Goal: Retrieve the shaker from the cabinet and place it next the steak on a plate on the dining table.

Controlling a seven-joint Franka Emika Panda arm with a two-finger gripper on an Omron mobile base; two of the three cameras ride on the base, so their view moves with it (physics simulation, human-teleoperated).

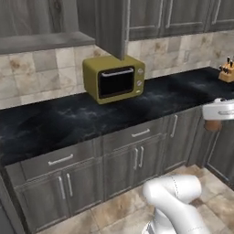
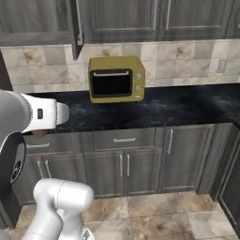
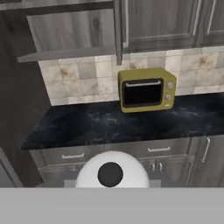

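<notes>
**A:** What does the kitchen look like, from left to right?

**B:** On the upper left, the grey cabinet (image 1: 41, 27) is open and its shelf looks bare. Below it runs a black marble counter (image 1: 45, 123), with an olive-yellow microwave (image 1: 114, 78) in the middle. At far right, the white gripper (image 1: 217, 114) hangs above the floor, in front of the counter's edge.

**A:** Where is the shaker?

**B:** The shaker (image 1: 212, 125) is in the gripper. The jaws are closed on it, and its brown body pokes out below the hand. From the hand's camera, its round white top (image 3: 110, 174) sits at the bottom centre.

**A:** What does this step need?

**B:** I'd say a firm grip and an upright shaker. The base should turn slowly towards the dining table, with the load kept clear of the counter edge.
</notes>
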